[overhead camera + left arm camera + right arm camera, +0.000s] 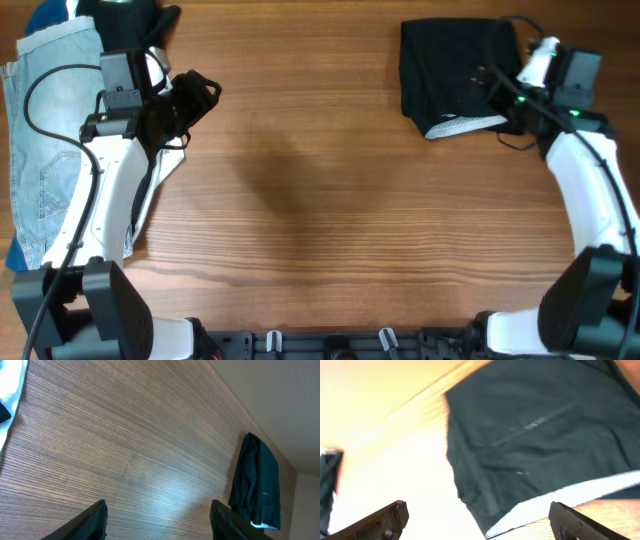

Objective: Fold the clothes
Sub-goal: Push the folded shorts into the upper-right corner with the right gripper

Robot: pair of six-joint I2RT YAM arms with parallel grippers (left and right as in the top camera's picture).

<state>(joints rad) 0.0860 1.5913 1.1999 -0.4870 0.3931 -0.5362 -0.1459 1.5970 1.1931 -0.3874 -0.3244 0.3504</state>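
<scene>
A folded black garment [455,72] with a white inner band lies at the table's far right; it also shows in the right wrist view [540,440] and, far off, in the left wrist view [255,485]. My right gripper [492,88] is open and empty, hovering over the garment's right edge; its jaws [477,520] are well above the garment. A pile of clothes with light blue jeans [40,140] and a white piece lies at the left edge. My left gripper [205,92] is open and empty beside the pile, over bare wood [155,520].
The wooden table [320,220] runs between the two arms. A dark garment [150,15] and a blue piece lie at the far left corner. A white cloth edge [10,390] shows at the left of the left wrist view.
</scene>
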